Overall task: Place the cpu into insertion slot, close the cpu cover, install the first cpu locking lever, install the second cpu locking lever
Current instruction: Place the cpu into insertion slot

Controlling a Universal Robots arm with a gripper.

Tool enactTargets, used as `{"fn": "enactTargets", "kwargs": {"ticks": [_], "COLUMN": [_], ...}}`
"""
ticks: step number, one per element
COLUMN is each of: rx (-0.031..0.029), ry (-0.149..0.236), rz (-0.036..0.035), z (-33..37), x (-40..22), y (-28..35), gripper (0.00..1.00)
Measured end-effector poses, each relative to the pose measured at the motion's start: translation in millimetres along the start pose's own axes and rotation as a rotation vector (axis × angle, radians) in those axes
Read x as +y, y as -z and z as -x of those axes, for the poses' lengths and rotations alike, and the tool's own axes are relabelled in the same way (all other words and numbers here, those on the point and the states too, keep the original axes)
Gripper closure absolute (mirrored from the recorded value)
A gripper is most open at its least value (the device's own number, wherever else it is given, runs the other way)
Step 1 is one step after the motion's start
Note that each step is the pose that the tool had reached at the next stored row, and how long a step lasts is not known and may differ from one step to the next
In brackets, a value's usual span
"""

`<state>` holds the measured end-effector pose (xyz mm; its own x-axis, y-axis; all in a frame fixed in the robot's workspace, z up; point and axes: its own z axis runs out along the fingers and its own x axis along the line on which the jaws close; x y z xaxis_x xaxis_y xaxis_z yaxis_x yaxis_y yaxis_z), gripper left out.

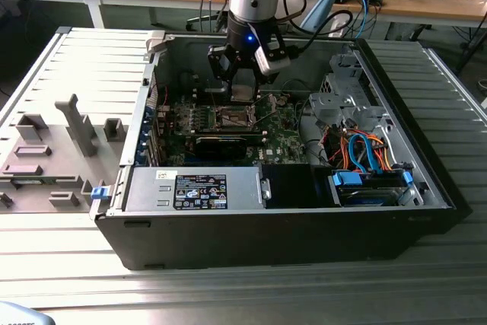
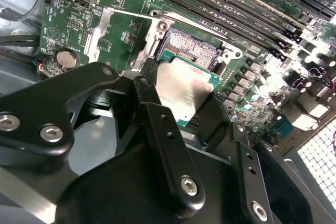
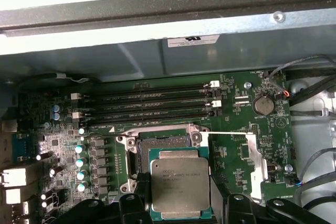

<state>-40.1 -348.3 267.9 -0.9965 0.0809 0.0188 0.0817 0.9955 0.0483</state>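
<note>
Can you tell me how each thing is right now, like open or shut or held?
chip, held in the air, not in the socket yet
gripper, shut on the chip
socket, open and empty
cover, flipped open beside the socket
computer case, side open

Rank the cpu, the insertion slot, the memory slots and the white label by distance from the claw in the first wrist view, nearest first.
1. The cpu, gripped in the claw.
2. The insertion slot, just beyond the cpu.
3. The memory slots, rows past the slot.
4. The white label, on the case wall.
</note>
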Motion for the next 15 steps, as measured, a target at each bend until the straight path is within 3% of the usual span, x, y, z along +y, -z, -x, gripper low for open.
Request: {"fn": "enactTargets", "kwargs": {"ticks": [15], "rx": [-0.0011], "ry": [-0.022], "rz": [0.0004], "z": [0.0], "x": [0.0], "y": [-0.4], "gripper": [0.45]}}
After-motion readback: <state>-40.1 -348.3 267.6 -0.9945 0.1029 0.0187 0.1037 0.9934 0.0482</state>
